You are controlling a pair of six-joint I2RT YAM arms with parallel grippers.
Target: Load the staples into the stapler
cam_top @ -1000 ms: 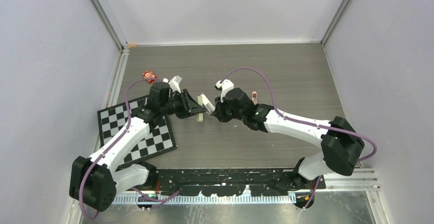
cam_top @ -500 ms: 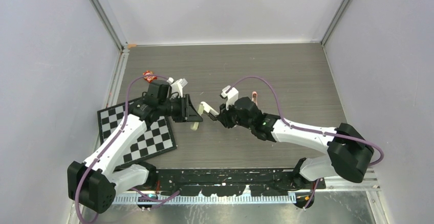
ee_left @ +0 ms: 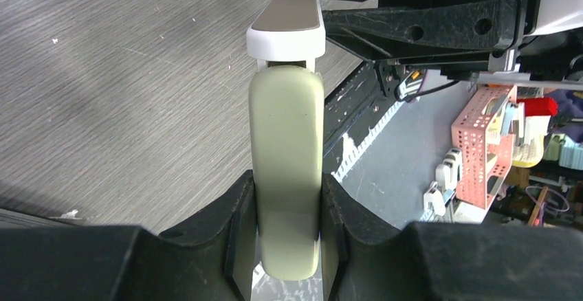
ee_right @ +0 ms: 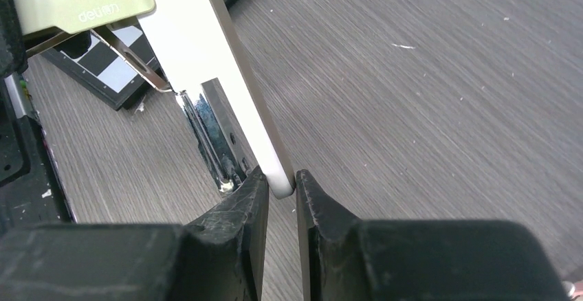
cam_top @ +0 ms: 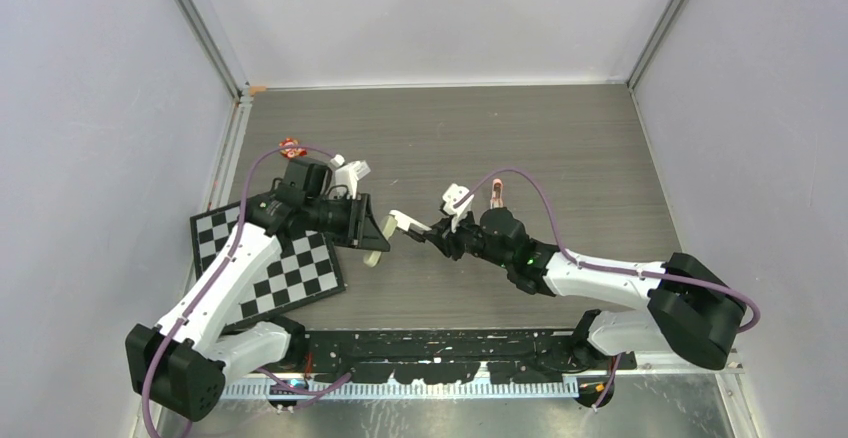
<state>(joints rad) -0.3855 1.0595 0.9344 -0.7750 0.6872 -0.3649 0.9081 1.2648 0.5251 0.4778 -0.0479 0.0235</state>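
We have the left gripper closed narrow on the stapler, a finger on each side of its green cover toward the front end. The right gripper is pinched almost shut on the very tip of the white base. Between the two holds the stapler is spread open at its hinge, lifted off the table, at about 8 o'clock of the table's middle in the top view. We judge the step to be opening it and presenting the magazine rail. To do that well we would swing the cover along the hinge arc without twisting. We would also mind the right pinch, which has little base to bite on and could slip. The rail should end up facing upward and steady. That rail is the one holder that matters here: we see it edge-on and shiny, and cannot tell whether anything sits in it. The staples show in none of our views. A pink object lies at 2 o'clock of the right gripper, a checkerboard at 9 o'clock of the left. Off the table, a pink basket holds white and red bits too small to name.
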